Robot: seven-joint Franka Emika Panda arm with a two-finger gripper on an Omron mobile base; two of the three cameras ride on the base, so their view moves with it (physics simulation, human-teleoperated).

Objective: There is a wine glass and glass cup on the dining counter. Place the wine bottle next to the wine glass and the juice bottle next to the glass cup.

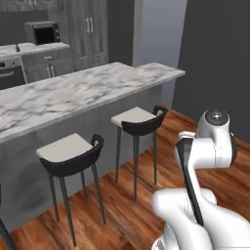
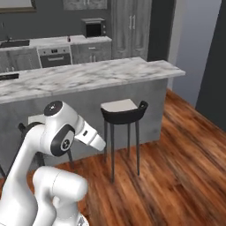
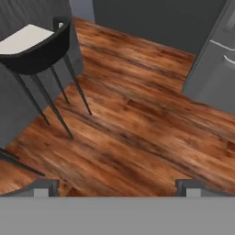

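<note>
The dining counter is a long white marble top with grey veins on a grey base, and it runs across both base views. The stretch of its top that I see is bare but for a flat black thing at the left edge of the right base view. The wine glass, glass cup, wine bottle and juice bottle are out of view. My gripper is open in the hand view, its two dark fingertips far apart with nothing between them. It points down at the wooden floor, well below the counter top. The arm is folded close to the base.
Two black stools with pale seats stand against the counter's front; one is close to the hand. A wall counter with microwave and oven lies behind. Grey cabinet fronts stand at the hand view's right.
</note>
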